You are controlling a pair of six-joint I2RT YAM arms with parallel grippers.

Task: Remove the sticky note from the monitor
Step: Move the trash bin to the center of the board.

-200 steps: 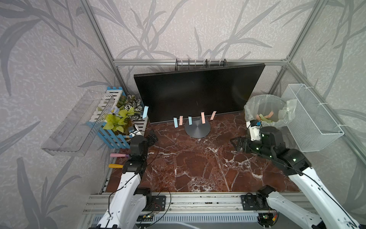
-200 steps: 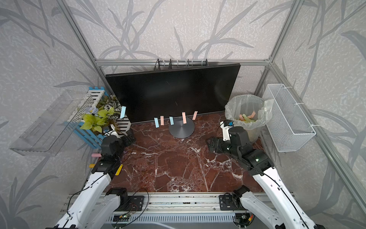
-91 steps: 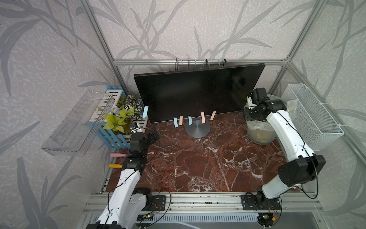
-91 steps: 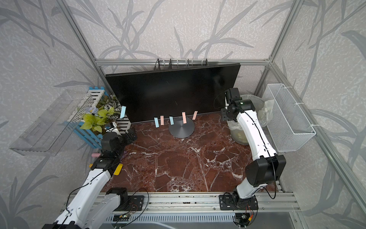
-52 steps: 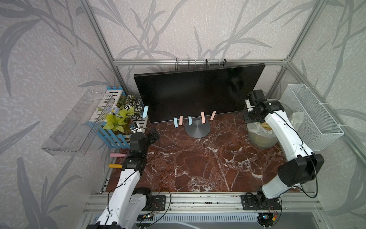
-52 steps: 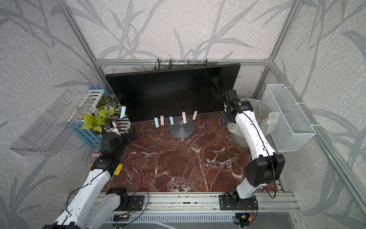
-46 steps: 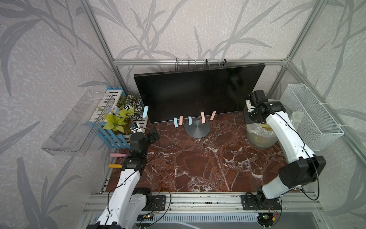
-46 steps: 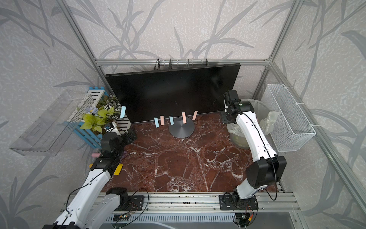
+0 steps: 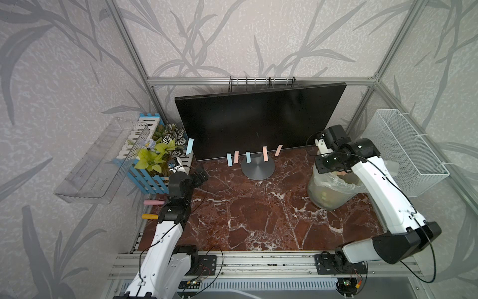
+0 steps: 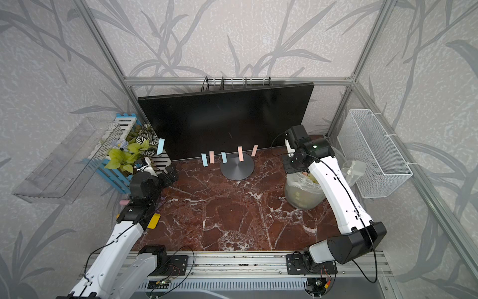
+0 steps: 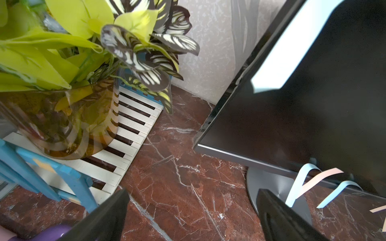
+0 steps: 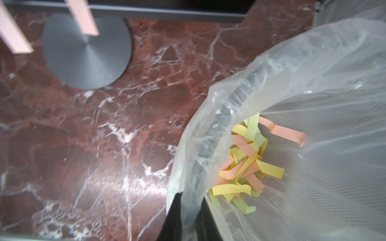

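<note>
- The left gripper [image 11: 193, 196] hangs low beside the blue-and-white crate of artificial plants [image 9: 152, 178], its jaws spread wide and holding nothing. A reach from here towards the monitor [image 9: 258, 121] could brush the striped leaves or knock the glass vase [image 11: 62, 125].
- One blue sticky note [image 9: 190, 146] clings to the monitor's left edge, its free end sticking out. A pinch taken too close to the panel could press a finger onto the screen and mark it.
- Five more strips [image 9: 248, 157], blue and pink, hang close together from the lower bezel above the grey disc stand [image 9: 257, 169]. Wide jaws could catch two at once. A curled strip could also slip out of a shallow grip.
- The monitor rests on that single stand, so a hard tug on a well-stuck note could swing or rock it.
- The right gripper [image 12: 190, 206] sits over the rim of the waste bin [image 9: 326, 196], closed to a narrow slit. The clear bin liner [image 12: 313, 73] shows in that slit, pinched between the fingers. Pulling away could drag the liner out or tip the bin and spill the discarded strips [image 12: 244, 162].
</note>
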